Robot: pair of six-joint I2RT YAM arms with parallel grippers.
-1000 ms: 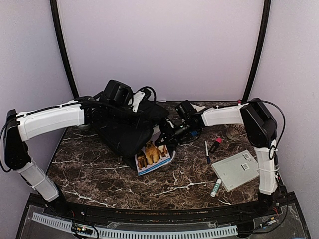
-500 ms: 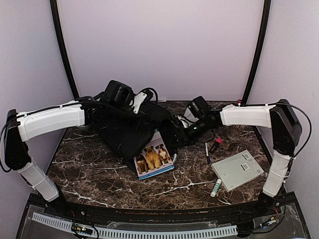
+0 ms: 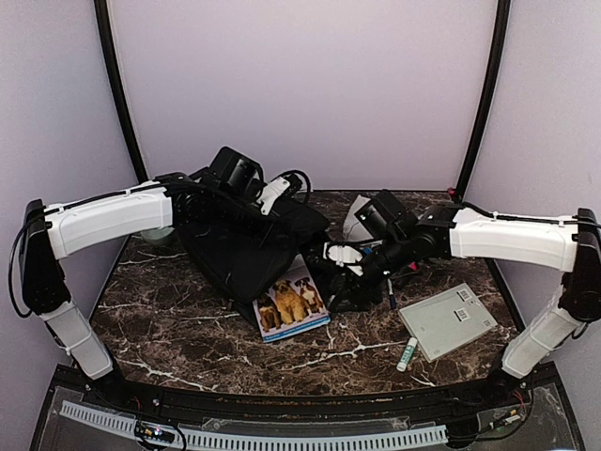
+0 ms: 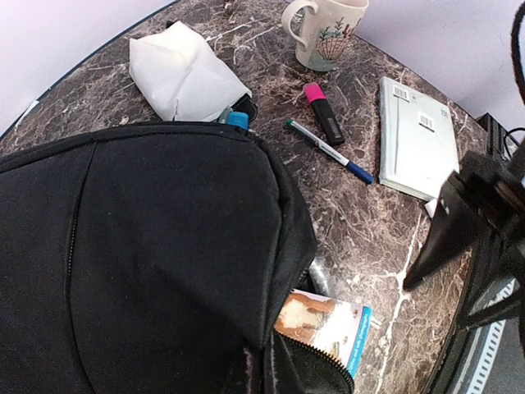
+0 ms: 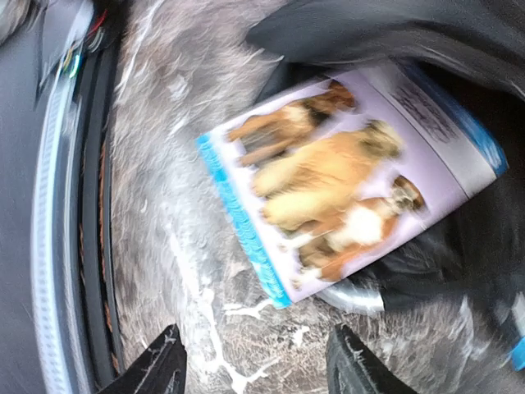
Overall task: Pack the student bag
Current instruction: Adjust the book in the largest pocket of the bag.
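**Bag Mid-Table, Book Half Under Its Mouth**

We find the student bag (image 3: 246, 246) slumped left of centre on the table, toward the back, its zippered mouth facing the near edge. One picture book (image 5: 344, 172) with three dogs on its cover lies flat there, its far end tucked under the bag's fabric. The left gripper (image 3: 274, 193) is pressed together at the bag's top; we cannot tell whether it pinches fabric. The right gripper (image 5: 258, 365) hangs near the book's free end, fingers spread, holding nothing.

The surface is dark brown marble (image 3: 178, 329) with white veins. Pale lilac walls (image 3: 300, 85) enclose it, with two black poles (image 3: 117, 94) at the back.

To the right we count one mug (image 4: 324, 29), one pink highlighter (image 4: 322, 111), one pen (image 4: 328, 152), one grey pad (image 4: 418, 135) and one glue stick (image 3: 406, 354). One white packet (image 4: 184, 74) lies just beside the bag.
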